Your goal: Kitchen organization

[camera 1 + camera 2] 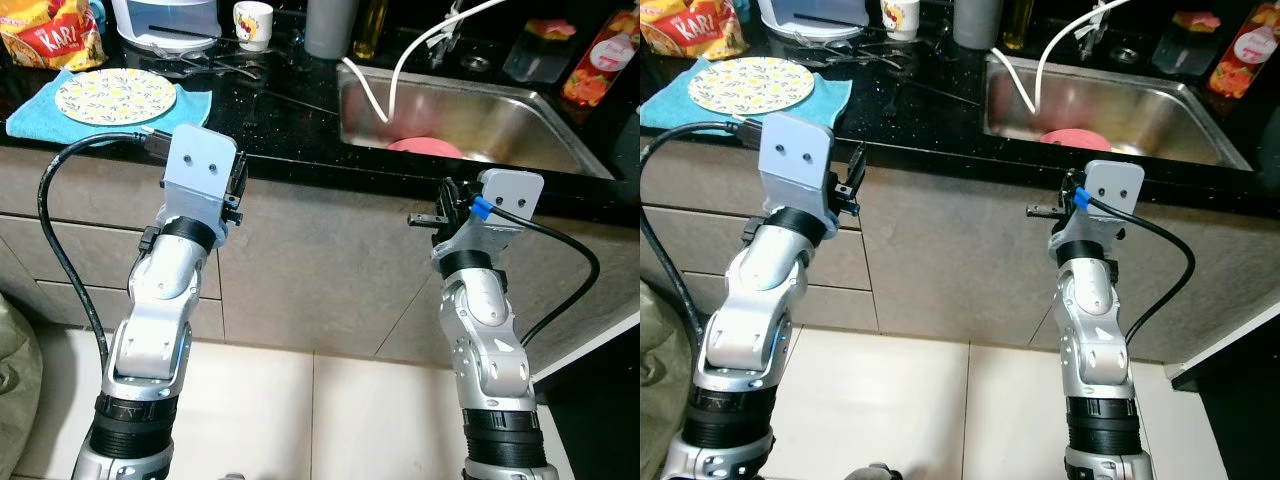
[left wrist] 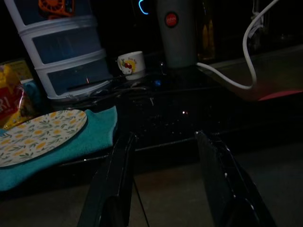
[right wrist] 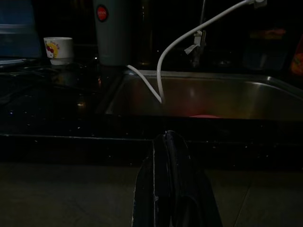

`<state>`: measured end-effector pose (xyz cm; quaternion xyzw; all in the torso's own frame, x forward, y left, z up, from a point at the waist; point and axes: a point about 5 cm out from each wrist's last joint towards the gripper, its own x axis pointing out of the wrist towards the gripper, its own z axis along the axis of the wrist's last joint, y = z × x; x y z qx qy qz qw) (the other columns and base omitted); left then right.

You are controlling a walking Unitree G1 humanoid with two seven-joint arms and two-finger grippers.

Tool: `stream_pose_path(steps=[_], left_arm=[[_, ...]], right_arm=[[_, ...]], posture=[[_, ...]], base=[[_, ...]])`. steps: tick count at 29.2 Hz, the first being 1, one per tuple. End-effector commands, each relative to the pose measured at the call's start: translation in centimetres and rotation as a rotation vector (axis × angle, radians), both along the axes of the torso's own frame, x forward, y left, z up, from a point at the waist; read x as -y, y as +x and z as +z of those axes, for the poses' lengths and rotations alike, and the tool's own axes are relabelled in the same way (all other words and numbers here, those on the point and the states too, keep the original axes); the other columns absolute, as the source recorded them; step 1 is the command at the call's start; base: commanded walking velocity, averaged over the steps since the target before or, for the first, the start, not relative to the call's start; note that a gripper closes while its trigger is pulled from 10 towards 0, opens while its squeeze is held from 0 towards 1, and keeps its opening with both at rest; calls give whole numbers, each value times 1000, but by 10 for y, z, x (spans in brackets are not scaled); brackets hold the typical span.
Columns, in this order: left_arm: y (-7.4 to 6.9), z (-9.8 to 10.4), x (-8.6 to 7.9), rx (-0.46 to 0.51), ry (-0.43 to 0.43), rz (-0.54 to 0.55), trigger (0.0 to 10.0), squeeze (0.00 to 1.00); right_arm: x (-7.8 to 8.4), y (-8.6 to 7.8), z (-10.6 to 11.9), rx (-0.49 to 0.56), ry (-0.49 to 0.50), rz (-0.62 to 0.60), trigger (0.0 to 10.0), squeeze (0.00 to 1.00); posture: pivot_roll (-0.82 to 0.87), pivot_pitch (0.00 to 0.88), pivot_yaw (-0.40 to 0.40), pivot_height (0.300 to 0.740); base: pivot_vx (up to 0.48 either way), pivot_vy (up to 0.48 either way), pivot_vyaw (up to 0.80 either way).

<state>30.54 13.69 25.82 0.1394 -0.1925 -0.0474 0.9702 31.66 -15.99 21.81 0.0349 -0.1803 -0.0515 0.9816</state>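
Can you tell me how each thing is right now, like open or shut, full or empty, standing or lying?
Left pincer: open, empty, below the counter edge.
Right pincer: shut, empty.
Flowered plate: lying flat on the blue towel.
Small mug: upright.
Grey tumbler: standing.
Sink: holds a pink dish; a white hose hangs in.

Head stereo looks down at counter (image 1: 290, 110); wrist cameras face it low, sharing sink (image 3: 227, 97).

Black speckled counter (image 1: 290, 110), steel sink (image 1: 520, 125) sunk into it; grey cabinet fronts (image 1: 330, 270) below counter, pale tiled floor (image 1: 300, 410) beneath.
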Motion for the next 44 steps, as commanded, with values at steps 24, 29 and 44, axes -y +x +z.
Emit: stream_pose_path(steps=[24,29,44], left_arm=[[2,-162,-37,-688,120,56,10000,0],[8,-167,-37,-654,177,44,10000,0],[5,-165,-31,-349,588,30,10000,0]], right_arm=[[-12,-37,-164,-625,-93,150,10000,0],[-5,-34,-163,-609,-66,104,10000,0],[-5,-32,-154,-524,-114,56,10000,0]], posture=[[201,89,-125,740],[198,93,-123,740],[185,84,-129,740]], base=[[0,0,0],[0,0,0],[0,0,0]])
